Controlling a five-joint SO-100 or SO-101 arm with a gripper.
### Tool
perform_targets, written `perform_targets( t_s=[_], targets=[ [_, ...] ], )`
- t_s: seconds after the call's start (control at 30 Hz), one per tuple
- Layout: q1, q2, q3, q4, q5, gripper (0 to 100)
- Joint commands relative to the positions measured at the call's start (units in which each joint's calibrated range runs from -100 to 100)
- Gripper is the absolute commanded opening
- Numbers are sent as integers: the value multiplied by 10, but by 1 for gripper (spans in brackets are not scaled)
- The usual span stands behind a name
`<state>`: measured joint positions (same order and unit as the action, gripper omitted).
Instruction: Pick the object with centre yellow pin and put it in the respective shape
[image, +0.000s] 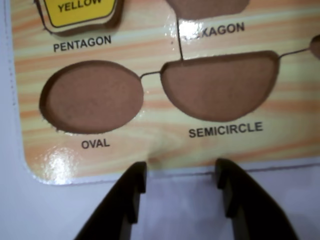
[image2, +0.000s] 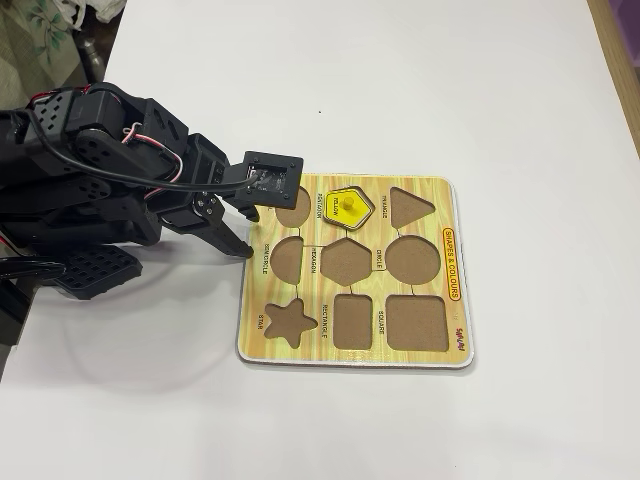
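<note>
Gripper (image: 181, 192), nearest, is part open and empty; yellow pentagon piece (image: 80, 12) sits at 11 o'clock in the pentagon recess (image: 116, 21).

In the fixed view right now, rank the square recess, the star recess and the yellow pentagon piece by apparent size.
Largest to smallest, fixed view:
1. Square recess
2. Star recess
3. Yellow pentagon piece
All three sit on the same flat board, so nearness to the camera hardly skews the order.
</note>
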<state>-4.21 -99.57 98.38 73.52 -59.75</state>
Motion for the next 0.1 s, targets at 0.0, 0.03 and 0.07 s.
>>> perform_targets(
  t_s=[0.0, 0.03, 0.07],
  targets=[
    [3, 10, 4, 11, 2, 17],
    [3, 10, 4, 11, 2, 17],
    [3, 10, 4, 11, 2, 17]
  ],
)
